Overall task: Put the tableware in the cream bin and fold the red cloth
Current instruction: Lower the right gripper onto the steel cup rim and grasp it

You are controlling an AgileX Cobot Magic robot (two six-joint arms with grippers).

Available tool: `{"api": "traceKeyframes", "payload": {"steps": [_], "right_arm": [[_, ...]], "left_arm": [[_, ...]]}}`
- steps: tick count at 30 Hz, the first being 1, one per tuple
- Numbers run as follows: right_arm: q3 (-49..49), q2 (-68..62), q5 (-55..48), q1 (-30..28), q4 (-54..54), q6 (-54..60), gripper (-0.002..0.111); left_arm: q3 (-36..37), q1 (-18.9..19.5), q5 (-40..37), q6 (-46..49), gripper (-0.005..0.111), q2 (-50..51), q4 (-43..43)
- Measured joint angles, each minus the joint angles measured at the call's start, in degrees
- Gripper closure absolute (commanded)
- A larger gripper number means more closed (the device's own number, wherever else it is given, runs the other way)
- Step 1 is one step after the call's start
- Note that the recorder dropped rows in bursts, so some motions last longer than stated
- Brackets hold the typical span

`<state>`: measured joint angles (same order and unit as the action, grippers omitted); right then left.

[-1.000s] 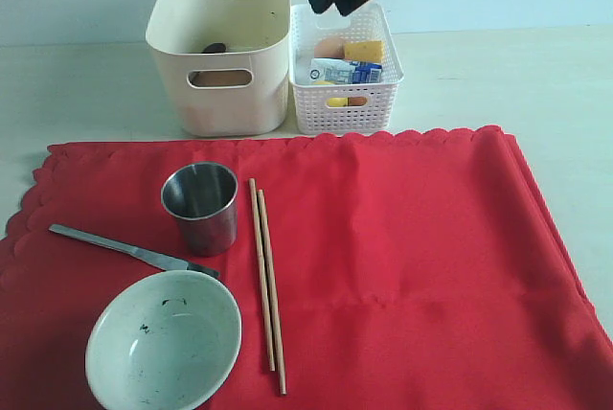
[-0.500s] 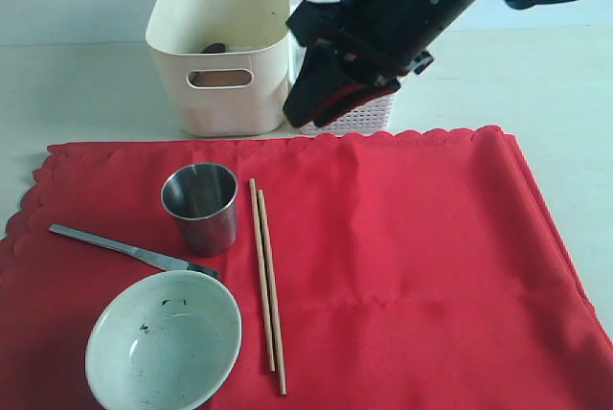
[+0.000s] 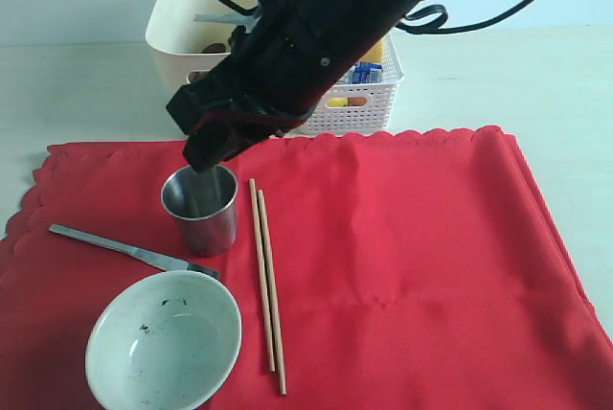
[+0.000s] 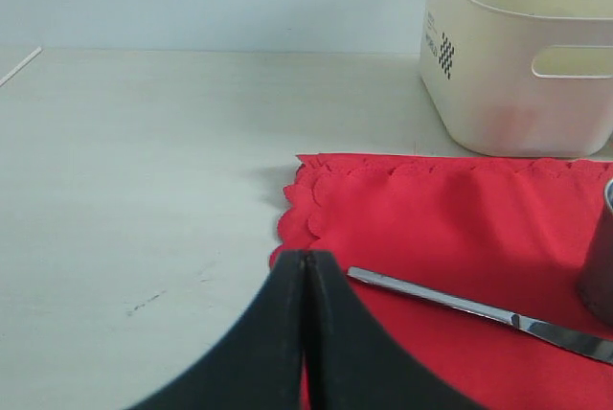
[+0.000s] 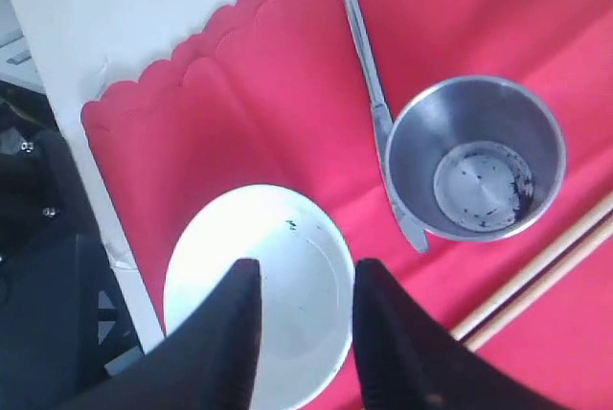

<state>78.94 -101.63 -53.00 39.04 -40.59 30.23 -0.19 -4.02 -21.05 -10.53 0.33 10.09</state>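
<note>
Near parted right jaws, steel cup [image 3: 199, 207] upright

Your right arm [image 3: 316, 36] hides most of the cream bin [image 3: 165, 46] and the white basket [image 3: 369, 108] behind it, but you can still make out a dark item in the bin. Past your left gripper [image 4: 305, 259], the frame edge cuts off the steel cup [image 4: 599, 257].

Shiny steel cup [image 3: 201, 220], matt red cloth [image 3: 412, 238], bare wooden chopsticks [image 3: 268, 285], smooth plastic cream bin [image 4: 517, 79]
</note>
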Motion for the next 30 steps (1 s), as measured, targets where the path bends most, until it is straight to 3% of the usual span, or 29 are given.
{"api": "traceKeyframes", "payload": {"steps": [7,20,30], "right_arm": [[1.33,-4.04,1.02,0.46,2.15,0.0,0.076],[12.28,-14.68,1.89,0.46,17.82,-11.53,0.068],[17.44,-20.7,1.89,0.46,18.86,-13.42,0.068]], "left_arm": [[0.0,0.0,0.0,0.0,0.107,0.0,0.0],[0.0,0.0,0.0,0.0,0.107,0.0,0.0],[0.0,0.0,0.0,0.0,0.107,0.0,0.0]]}}
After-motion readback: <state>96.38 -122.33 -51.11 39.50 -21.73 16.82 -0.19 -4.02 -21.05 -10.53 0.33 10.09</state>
